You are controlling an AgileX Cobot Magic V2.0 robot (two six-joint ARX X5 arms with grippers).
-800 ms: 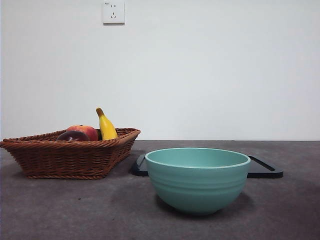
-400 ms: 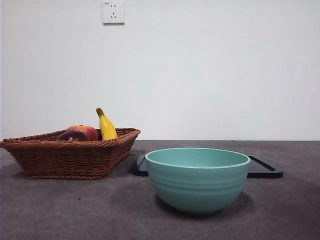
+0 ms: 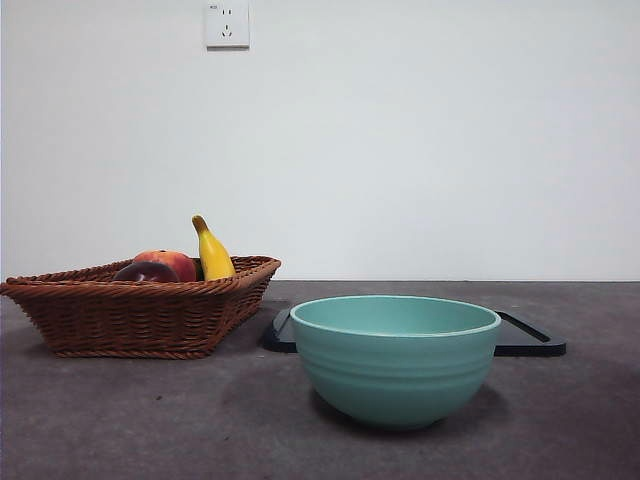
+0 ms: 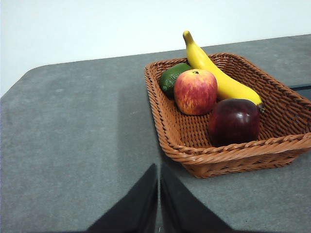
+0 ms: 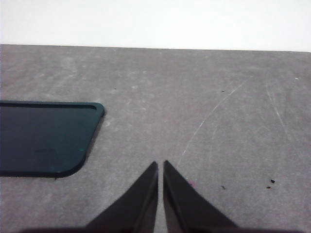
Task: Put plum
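Comparing with a second ago, nothing's budged, so the job hasn't really started: the plum (image 4: 233, 120) sits in the wicker basket (image 4: 170, 128) beside the apple (image 4: 195, 91), banana (image 4: 216, 73) and a green fruit (image 4: 172, 77). Further right, the teal bowl (image 3: 395, 360) and black tray (image 5: 43, 138) look empty. Left gripper (image 4: 159, 187) and right gripper (image 5: 161, 182) are both clenched on nothing above the counter (image 5: 204, 107).

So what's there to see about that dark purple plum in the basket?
The plum is round, smooth and glossy, dark maroon-purple with a soft highlight on its skin. It sits whole inside the brown wicker basket, close to its near rim, beside the banana and close to the red-yellow apple. From the front only its top shows above the rim. Neither gripper is touching it.
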